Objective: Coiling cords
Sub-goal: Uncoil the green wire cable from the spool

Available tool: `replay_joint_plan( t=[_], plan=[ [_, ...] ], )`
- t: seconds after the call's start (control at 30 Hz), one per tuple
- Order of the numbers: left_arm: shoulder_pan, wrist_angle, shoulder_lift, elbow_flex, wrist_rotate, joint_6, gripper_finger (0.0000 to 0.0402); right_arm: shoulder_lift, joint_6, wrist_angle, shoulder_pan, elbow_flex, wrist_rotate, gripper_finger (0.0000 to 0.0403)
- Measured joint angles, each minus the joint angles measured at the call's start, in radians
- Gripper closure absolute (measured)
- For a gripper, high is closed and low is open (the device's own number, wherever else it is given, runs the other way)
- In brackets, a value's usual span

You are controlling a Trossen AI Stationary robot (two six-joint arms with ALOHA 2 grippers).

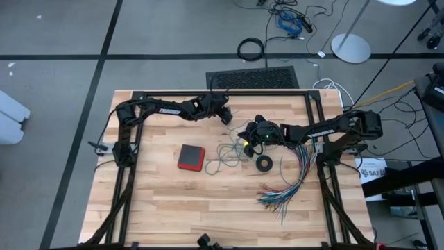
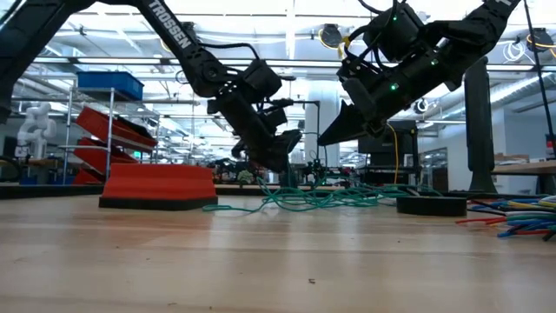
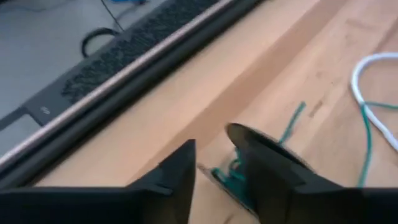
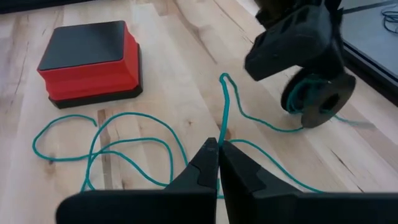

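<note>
Bare pale wood planking fills the low view's foreground; on it, farther back, a red box (image 2: pixel 158 187) with a black base at 9 o'clock, the teal-green cord (image 2: pixel 321 198) in loose loops at centre, a flat black ring (image 2: pixel 431 205) at 3 o'clock, and multicoloured wires (image 2: pixel 521 216) at the edge. Behind: a workshop with shelving, a blue bin and red trays. "TROSSEN" reads on the left arm's link. High view: butcher-block table (image 1: pixel 173 208) on a grey floor crossed by dark lines; a black mat at 12 o'clock beyond the table. Left gripper (image 1: pixel 226 115) at 12 o'clock of the cord heap; right gripper (image 1: pixel 248 141) at centre, just above the teal-green cord (image 1: pixel 229 154). The white cord (image 1: pixel 239 128) curves between the two grippers. Left wrist view: the left gripper (image 3: pixel 214 171) has its fingers partly apart, a dark round spool (image 3: pixel 261 158) wound with teal cord between them; whether they clamp it cannot be told. Right wrist view: the right gripper (image 4: pixel 219 152) is pinched closed on a strand of the teal-green cord (image 4: pixel 224 112), which runs to the spool (image 4: pixel 318 99) by the left gripper.
</note>
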Motion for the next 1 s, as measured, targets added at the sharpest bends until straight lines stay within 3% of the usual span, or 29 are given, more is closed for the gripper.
replay_joint_plan(
  t=[0.23,0.77,1.0],
  plan=[
    [-0.001,-0.013,0.001,0.000,0.071,0.028,0.0392,0.000,0.000,0.012,0.000,0.000,0.000,0.0403],
    [-0.032,0.040,-0.014,-0.002,0.103,0.109,0.0400,0.000,-0.061,-0.039,0.026,0.000,0.000,0.0403],
    [-0.041,0.037,-0.044,-0.002,0.102,0.171,0.0401,0.000,-0.058,-0.139,0.038,0.000,-0.001,0.0360]
  ],
)
